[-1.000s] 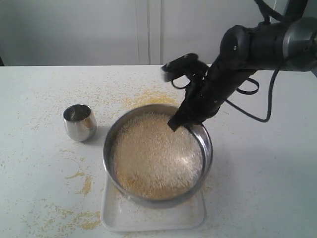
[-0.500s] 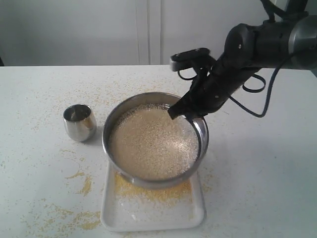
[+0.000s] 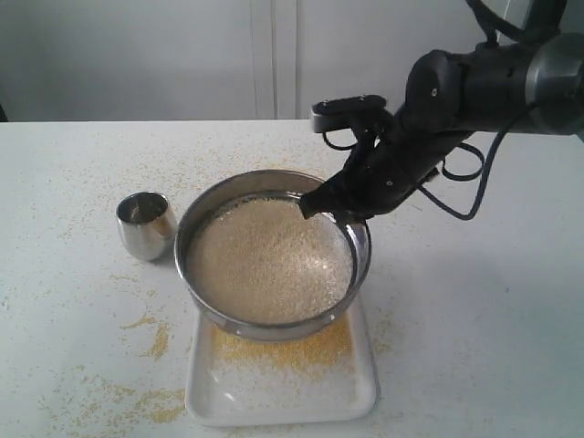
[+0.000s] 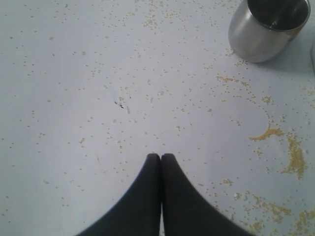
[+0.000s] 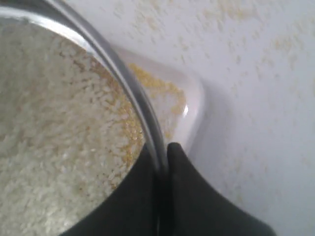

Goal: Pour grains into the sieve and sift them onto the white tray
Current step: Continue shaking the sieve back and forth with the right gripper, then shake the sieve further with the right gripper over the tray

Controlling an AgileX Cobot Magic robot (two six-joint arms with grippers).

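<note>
Gripping the far right rim of the sieve, the right fingers are clamped on the steel edge, one inside and one outside, holding the round pan mouth-up and roughly level over the far end of the white tray. Pale beige grains cover the mesh, while a band of fine yellow meal lies on the tray just below the sieve's near wall. The tray's long axis appears to run from the near counter edge away under the sieve. A small steel cup stands upright just to the left. The left fingers are pressed together, empty, above the white counter, which is dusted with stray grains. A pale panelled wall rises behind.
</note>
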